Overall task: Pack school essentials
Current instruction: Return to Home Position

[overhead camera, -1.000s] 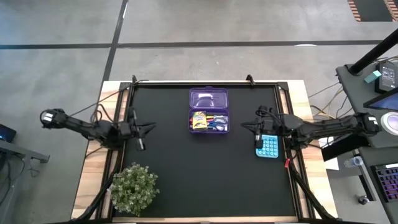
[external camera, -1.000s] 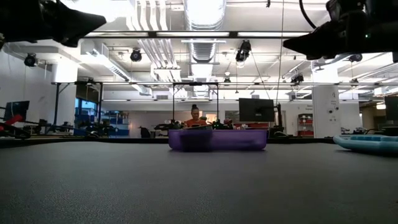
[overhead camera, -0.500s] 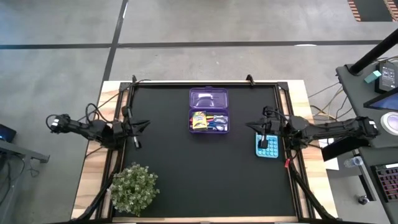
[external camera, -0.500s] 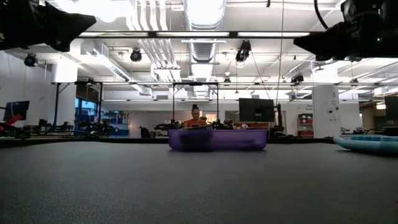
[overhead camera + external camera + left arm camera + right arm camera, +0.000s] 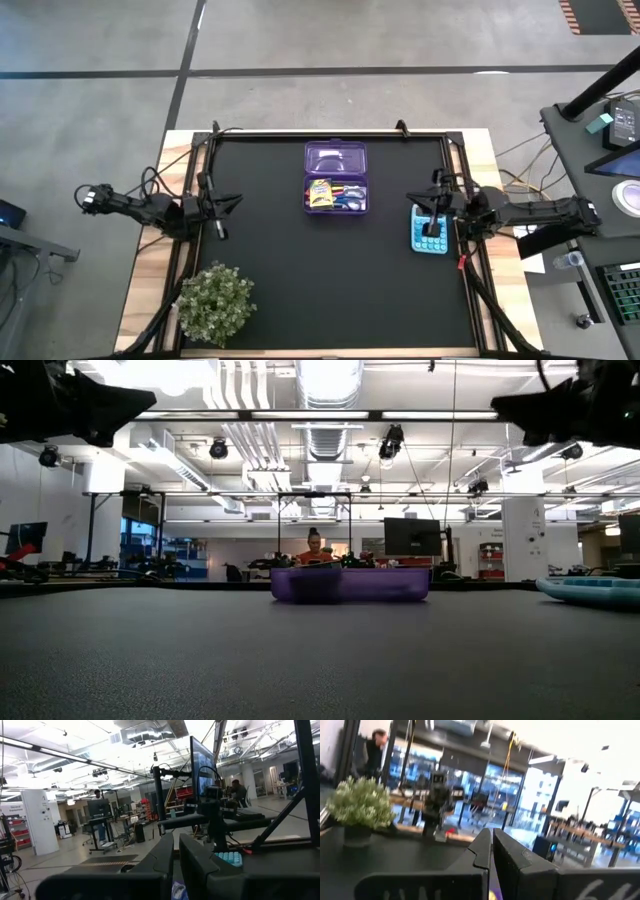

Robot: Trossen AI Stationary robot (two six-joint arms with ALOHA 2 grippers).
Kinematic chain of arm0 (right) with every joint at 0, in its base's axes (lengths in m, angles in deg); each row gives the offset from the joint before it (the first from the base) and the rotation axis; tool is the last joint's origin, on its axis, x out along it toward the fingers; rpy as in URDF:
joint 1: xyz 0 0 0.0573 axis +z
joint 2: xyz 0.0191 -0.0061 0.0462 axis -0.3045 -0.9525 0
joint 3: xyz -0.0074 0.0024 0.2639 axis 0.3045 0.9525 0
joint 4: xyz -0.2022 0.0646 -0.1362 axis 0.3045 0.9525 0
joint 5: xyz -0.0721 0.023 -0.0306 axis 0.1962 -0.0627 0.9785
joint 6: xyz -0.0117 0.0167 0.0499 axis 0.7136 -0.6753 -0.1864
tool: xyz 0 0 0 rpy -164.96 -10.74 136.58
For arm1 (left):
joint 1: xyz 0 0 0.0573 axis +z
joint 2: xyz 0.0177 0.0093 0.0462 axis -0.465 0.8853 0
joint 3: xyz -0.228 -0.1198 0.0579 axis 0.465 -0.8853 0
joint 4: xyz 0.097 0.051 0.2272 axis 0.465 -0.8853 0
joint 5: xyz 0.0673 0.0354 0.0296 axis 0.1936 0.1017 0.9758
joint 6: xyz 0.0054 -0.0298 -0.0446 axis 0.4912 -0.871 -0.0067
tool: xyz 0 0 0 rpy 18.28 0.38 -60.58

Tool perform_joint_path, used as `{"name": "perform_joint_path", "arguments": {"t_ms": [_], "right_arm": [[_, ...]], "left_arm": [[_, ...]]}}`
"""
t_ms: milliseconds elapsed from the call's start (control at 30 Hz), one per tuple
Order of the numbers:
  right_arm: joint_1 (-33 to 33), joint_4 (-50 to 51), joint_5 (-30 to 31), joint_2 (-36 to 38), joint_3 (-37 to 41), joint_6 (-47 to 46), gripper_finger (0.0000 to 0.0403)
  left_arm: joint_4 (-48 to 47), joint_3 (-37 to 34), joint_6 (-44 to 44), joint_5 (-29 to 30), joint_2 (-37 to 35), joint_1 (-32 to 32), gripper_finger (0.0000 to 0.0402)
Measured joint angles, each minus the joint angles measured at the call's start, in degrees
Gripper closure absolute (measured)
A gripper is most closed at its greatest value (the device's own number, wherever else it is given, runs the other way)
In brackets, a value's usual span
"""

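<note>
Retreat is what remains. High view: the box, lid open, crayons and pens inside, sits between my left gripper and right gripper, clear of both. The right hangs beside a teal pad, so I should lift before swinging. Low view: both hang high above the table. Wrist views: both pairs of fingers are pressed together, empty.

loc: robotics lab – open-plan | evid: exposed ceiling ducts, monitor, concrete floor – industrial
</note>
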Motion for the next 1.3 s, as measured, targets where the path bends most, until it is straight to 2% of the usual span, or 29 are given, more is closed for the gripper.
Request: {"name": "perform_joint_path", "arguments": {"t_ms": [600,867,1000,1300], "right_arm": [[0.0,8.19,-0.11,13.41,0.09,0.22,0.0394],[0.0,11.83,-0.11,12.82,-0.02,0.04,0.0394],[0.0,15.6,-0.09,12.8,-0.02,-3.08,0.0394],[0.0,15.47,-0.07,12.75,-0.02,-8.68,0.0394]], "left_arm": [[-0.58,-0.09,-1.17,-0.02,-0.49,0.0,0.0389],[-1.3,-0.11,-0.71,0.78,-0.38,0.0,0.0389],[-1.46,-0.13,-0.69,1.73,-0.16,0.0,0.0389],[-1.4,-0.13,-0.66,1.77,-0.16,0.0,0.0389]]}}
